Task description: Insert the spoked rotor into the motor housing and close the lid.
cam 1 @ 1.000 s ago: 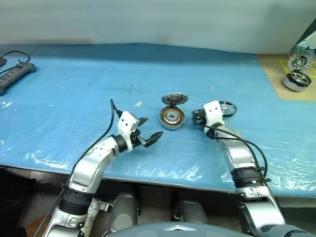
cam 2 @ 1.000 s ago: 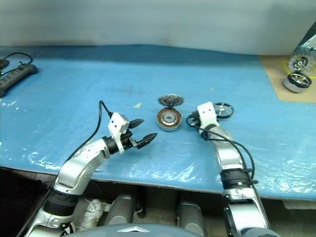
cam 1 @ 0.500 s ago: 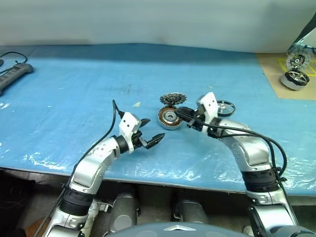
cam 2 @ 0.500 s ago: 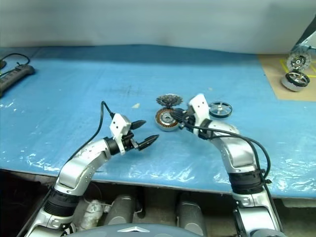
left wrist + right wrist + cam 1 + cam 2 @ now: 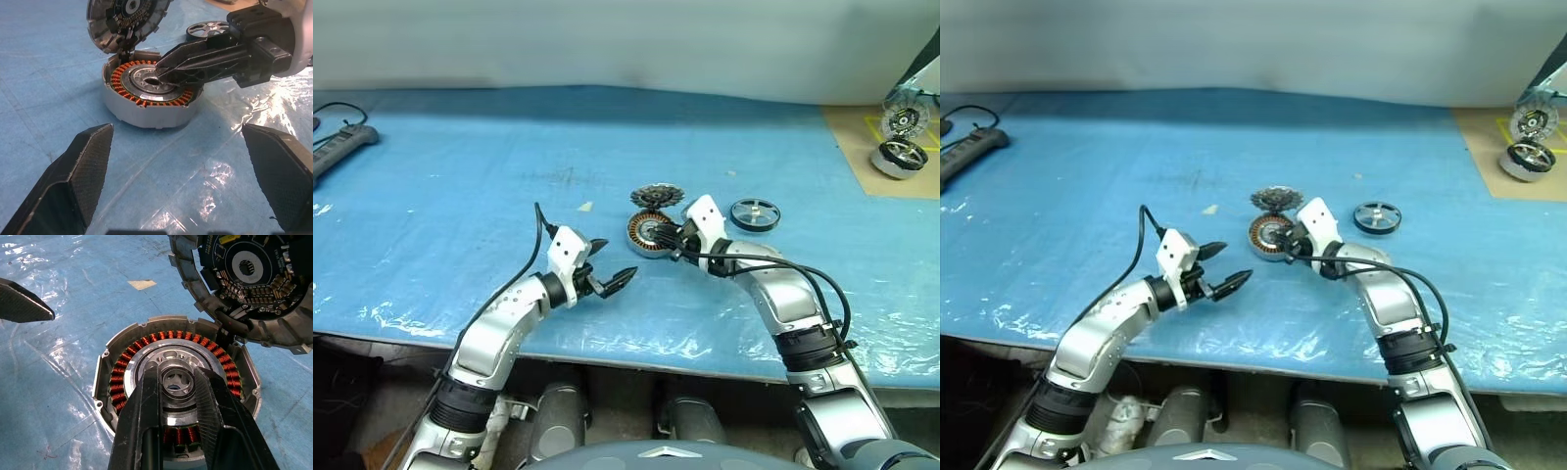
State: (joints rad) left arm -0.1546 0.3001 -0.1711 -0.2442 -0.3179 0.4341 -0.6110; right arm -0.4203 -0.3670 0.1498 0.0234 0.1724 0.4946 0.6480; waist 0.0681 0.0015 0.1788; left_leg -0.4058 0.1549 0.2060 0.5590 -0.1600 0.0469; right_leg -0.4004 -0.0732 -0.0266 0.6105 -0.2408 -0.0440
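1. Blue plastic sheeting covers the desk (image 5: 460, 166), wrinkled and glossy near the front edge.
2. Left tool (image 5: 607, 264) hovers near the desk's front edge with its fingers wide apart and empty, pointing toward the motor housing (image 5: 651, 233).
3. Right tool (image 5: 177, 396) reaches over the housing; its fingers stand slightly apart, bracketing the silver centre hub.
4. Motor housing sits on the desk, copper coils exposed; it looks rigid and fairly heavy, and the windings look fragile, so its grey outer wall is the safer hold.
5. Lid (image 5: 657, 196) stands tilted open at the housing's far edge, seemingly hinged there, circuit side showing; push on its toothed rim.
6. Spoked rotor (image 5: 755, 213) lies well apart, beside the right arm. Its shiny shell looks slippery; grasping across the rim seems best.
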